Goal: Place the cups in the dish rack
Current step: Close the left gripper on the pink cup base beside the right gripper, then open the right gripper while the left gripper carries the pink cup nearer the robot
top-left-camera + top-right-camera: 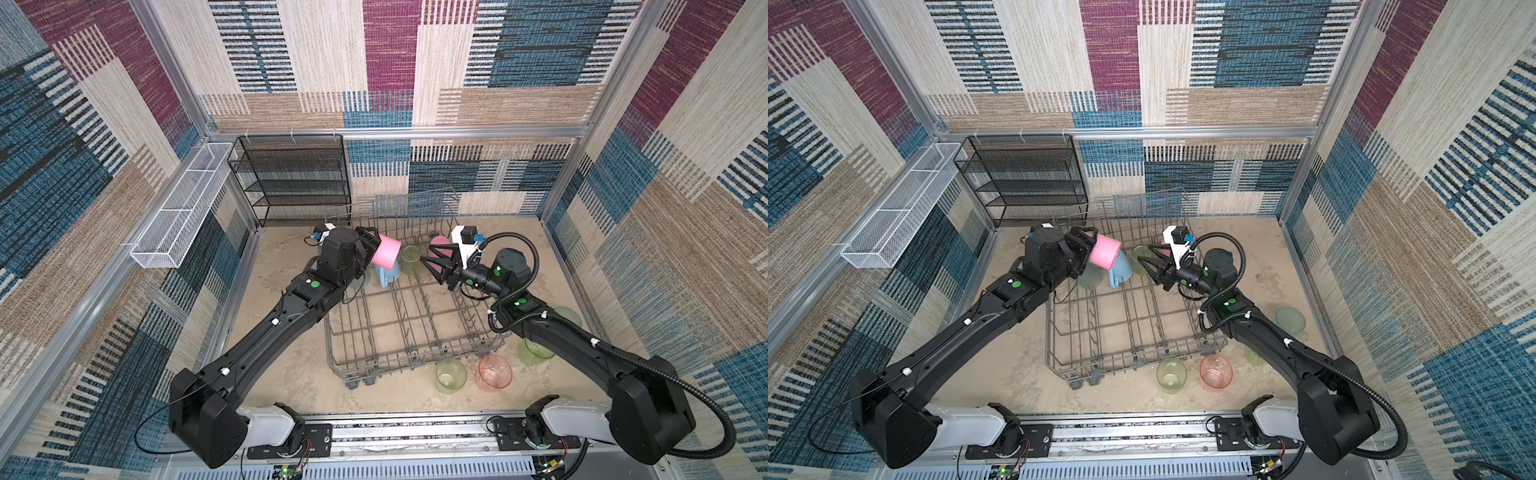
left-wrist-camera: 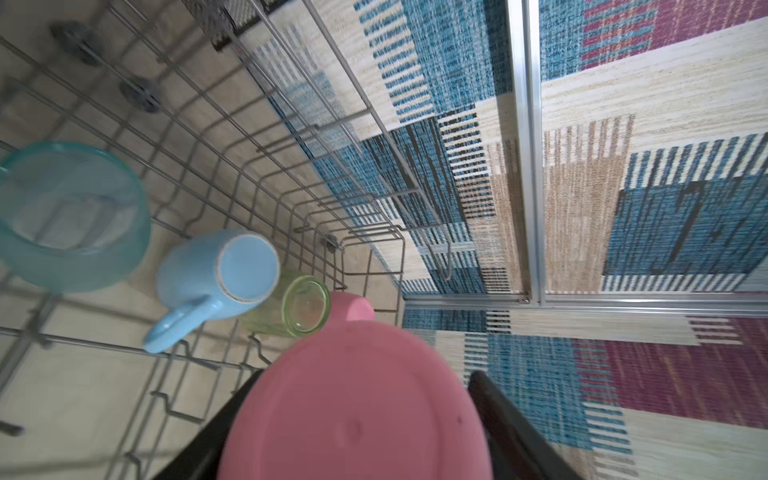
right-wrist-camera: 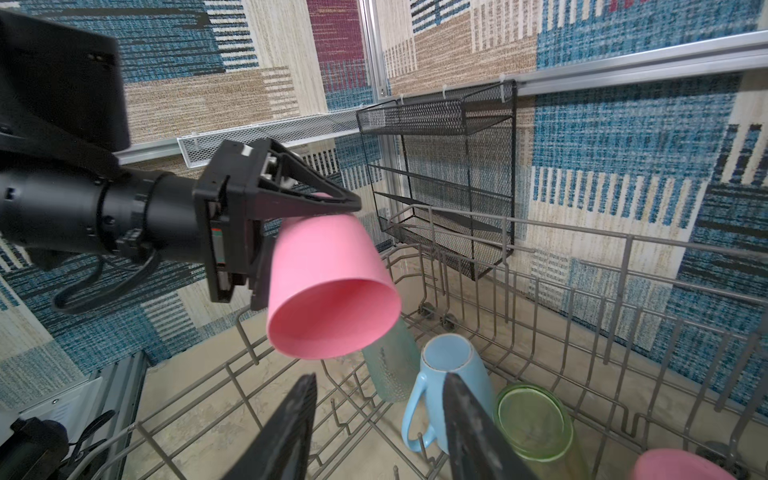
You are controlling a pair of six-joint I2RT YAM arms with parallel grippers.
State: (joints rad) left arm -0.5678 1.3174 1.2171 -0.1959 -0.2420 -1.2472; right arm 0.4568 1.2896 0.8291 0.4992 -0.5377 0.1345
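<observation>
My left gripper [image 1: 374,249] is shut on an opaque pink cup [image 1: 386,257] [image 2: 357,407], held tilted, mouth down, above the back left of the grey wire dish rack [image 1: 415,345]. Below it in the rack stand an upside-down light-blue mug [image 2: 224,278], a teal cup [image 2: 70,216], a yellow-green cup [image 2: 303,305] and a second pink cup [image 2: 357,307]. My right gripper [image 1: 426,254] [image 3: 380,377] hangs open and empty over the rack, just right of the yellow-green cup [image 1: 411,258].
Outside the rack on the floor lie a yellow-green cup [image 1: 450,375] and a pink-orange cup [image 1: 494,371] near its front right corner. Another yellow-green cup [image 1: 536,351] and a teal cup [image 1: 567,316] sit under my right arm. A black mesh shelf [image 1: 291,178] stands behind.
</observation>
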